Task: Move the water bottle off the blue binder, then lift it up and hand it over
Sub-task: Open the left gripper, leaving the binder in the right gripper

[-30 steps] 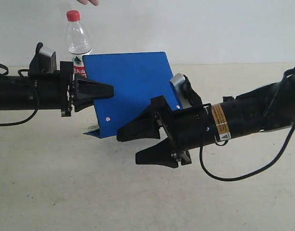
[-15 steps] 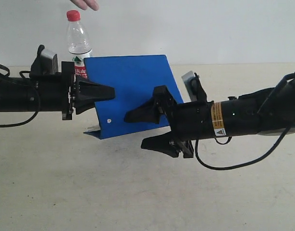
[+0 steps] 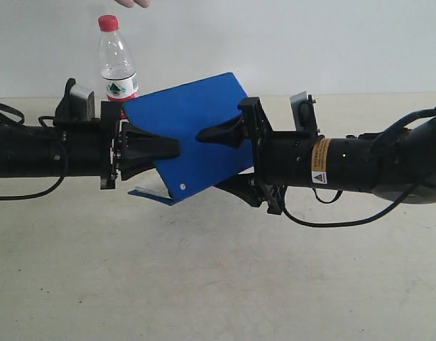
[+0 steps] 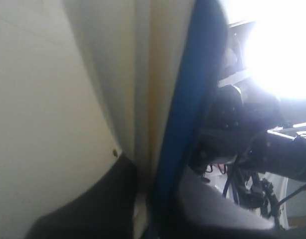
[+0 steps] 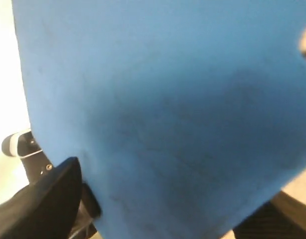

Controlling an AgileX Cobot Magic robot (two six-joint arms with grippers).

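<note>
Thin royal-blue ring binder (image 3: 193,121): we judge it stiff, light; grip edges.
Left claw (image 3: 168,150): pinching its edge.
Right claw (image 3: 229,160): spread astride it.

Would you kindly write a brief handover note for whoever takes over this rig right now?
Left gripper: shut on the blue binder, holding it tilted above the table.
Right gripper: open, fingers straddling the binder's opposite edge, not closed.
Water bottle: upright behind the binder, off it; base hidden.
Done: bottle cleared, binder lifted.
To do: probably close right, release left to complete the handover.
</note>
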